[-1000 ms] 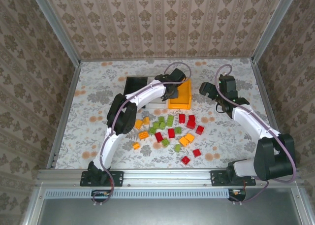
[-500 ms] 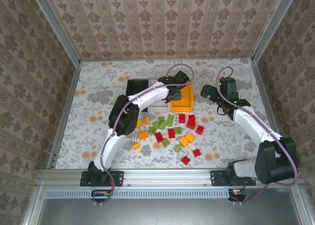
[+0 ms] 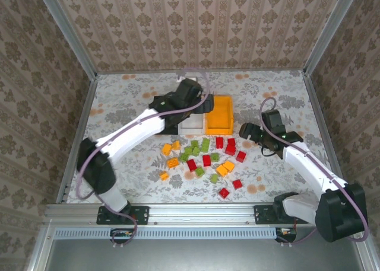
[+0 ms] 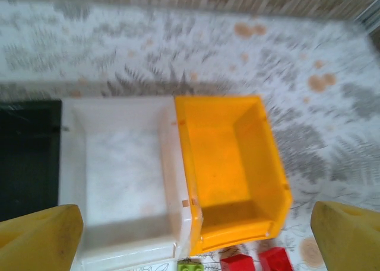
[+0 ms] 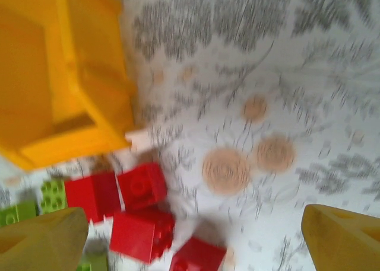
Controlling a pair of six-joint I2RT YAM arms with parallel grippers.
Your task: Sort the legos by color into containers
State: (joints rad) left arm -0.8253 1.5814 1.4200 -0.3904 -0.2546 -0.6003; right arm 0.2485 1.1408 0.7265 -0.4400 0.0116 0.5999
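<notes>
Jaws released, your left gripper (image 4: pixel 193 235) backs off the orange bin (image 4: pixel 273 158); right gripper (image 5: pixel 193 238), equally unclenched, nears red legos (image 5: pixel 142 185).

No readable text, label, brand, number or sign on the bins (image 3: pixel 218 118), bricks (image 3: pixel 206 160) or table (image 3: pixel 119 108).

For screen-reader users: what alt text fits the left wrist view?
A black plastic bin, a white plastic bin and an orange plastic bin in a row on a floral tabletop, framed by the open left gripper's yellow fingertips; a green brick and red bricks below.
</notes>
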